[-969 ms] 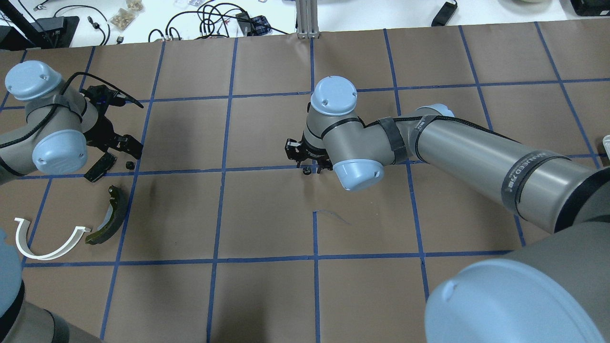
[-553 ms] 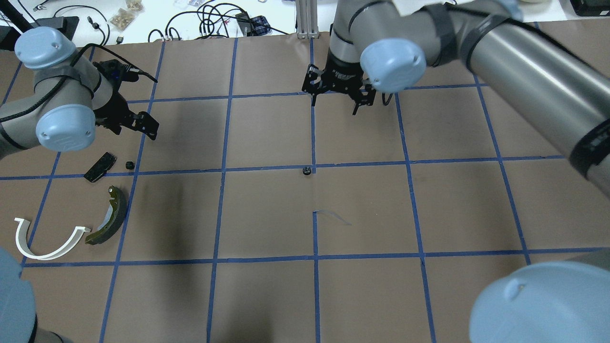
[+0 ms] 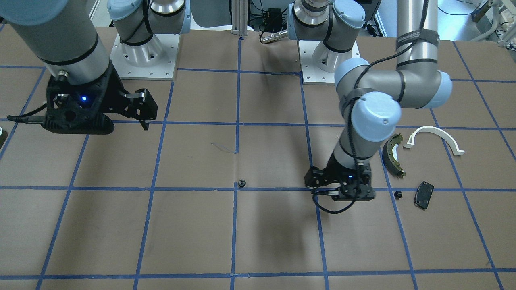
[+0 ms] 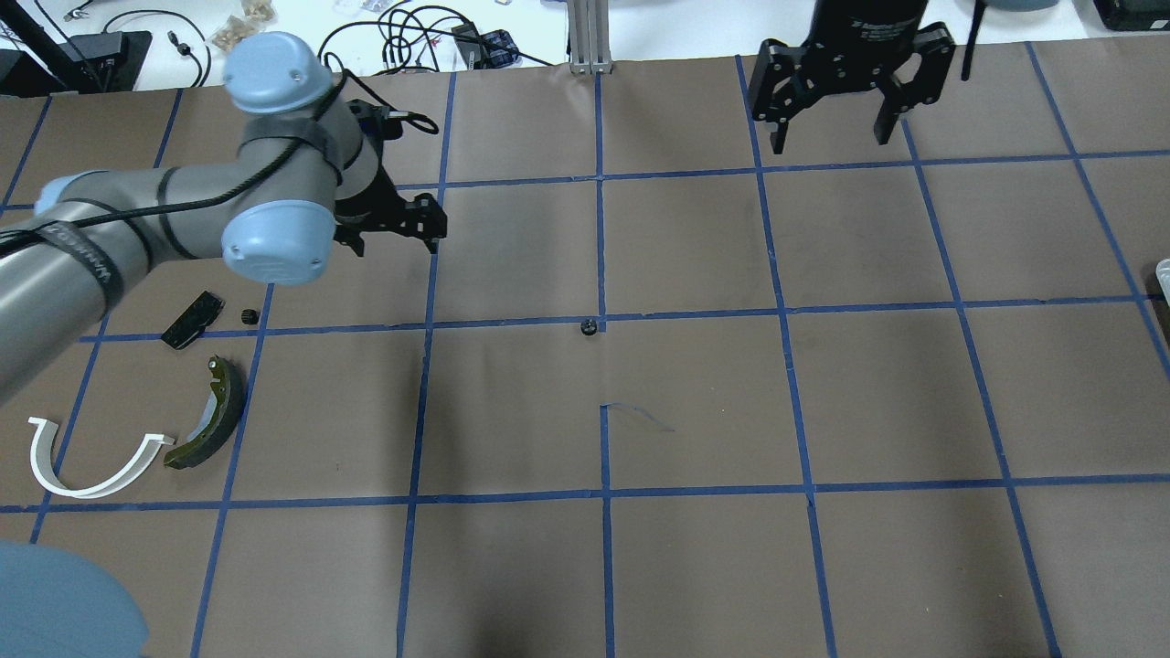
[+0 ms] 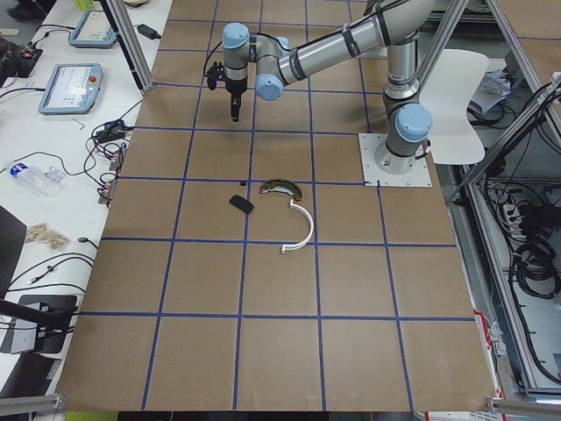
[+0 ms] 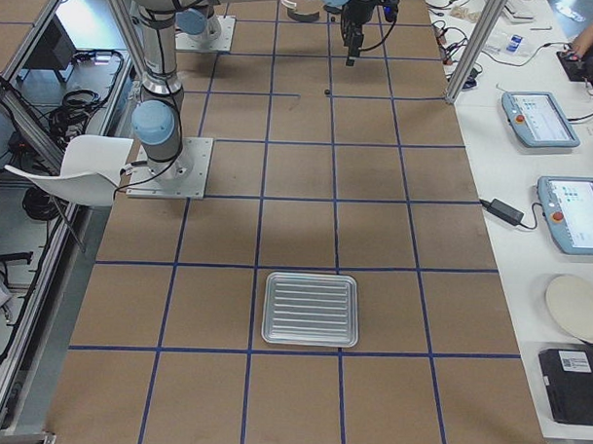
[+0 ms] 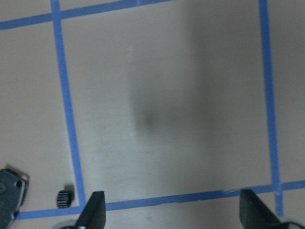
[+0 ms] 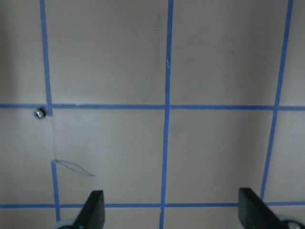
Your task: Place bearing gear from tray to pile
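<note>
**Small black bearing gear** [image 4: 590,327]: you find it on a blue tape crossing [image 4: 600,319] near the middle of the brown paper worktop [image 4: 695,402], well apart from the pile [image 4: 219,393] and both arms.

**Left gripper** [image 4: 398,239]: fingers wide, gripping nothing, above the worktop between gear and pile.

**Right gripper** [image 4: 832,137]: fingers wide, gripping nothing, high above the worktop.

**Pile, by the left edge:** curved olive-and-black brake shoe [image 4: 224,416], white plastic arch [image 4: 84,493], flat black plate [image 4: 192,320] and a second small black gear [image 4: 248,316].

**Ribbed silver metal tray** [image 6: 310,308]: at the far right end.

**Grey arm strap** [image 3: 417,38]: its lettering is too small for you to read.
</note>
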Controlling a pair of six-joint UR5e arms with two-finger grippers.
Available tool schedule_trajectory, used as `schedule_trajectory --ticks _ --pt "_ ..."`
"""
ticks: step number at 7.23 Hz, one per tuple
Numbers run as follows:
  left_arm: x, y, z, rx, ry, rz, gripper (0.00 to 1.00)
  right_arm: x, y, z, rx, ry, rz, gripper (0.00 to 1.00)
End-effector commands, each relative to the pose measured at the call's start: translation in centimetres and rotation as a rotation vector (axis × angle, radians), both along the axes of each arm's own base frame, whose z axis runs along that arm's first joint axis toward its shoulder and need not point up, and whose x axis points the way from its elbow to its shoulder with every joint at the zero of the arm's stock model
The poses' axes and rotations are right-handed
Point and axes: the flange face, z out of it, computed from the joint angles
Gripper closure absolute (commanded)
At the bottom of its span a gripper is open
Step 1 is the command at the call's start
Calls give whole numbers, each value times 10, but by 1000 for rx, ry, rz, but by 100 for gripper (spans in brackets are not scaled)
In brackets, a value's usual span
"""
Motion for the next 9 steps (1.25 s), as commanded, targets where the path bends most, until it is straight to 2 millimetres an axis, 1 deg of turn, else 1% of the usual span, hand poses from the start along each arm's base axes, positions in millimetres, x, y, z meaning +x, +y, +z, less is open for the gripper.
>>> schedule_trajectory --ticks 1,2,3,4,5,6,7,8,9 --pt "-98 5 -7 -16 39 33 0 -18 34 -21 -72 9 16 0" --pt "-140 3 -13 -17 50 70 0 -16 39 -11 -198 6 12 0" --pt "-175 14 -43 21 28 49 0 -15 36 0 -222 1 5 0" --pt "-192 20 -61 43 15 27 0 -15 34 13 -251 -6 -26 0" --pt "-198 23 -66 50 12 10 0 -13 33 17 -261 -20 -143 0" --pt "-200 31 -75 70 0 4 0 -13 33 14 -255 -19 -168 0" --pt "-197 35 -81 77 -9 8 1 -13 35 11 -242 -18 -167 0" --pt "-196 37 -90 94 -15 8 6 -12 39 9 -212 -13 -164 0" --pt "-196 38 -96 102 -20 10 7 -10 41 2 -186 -14 -155 0"
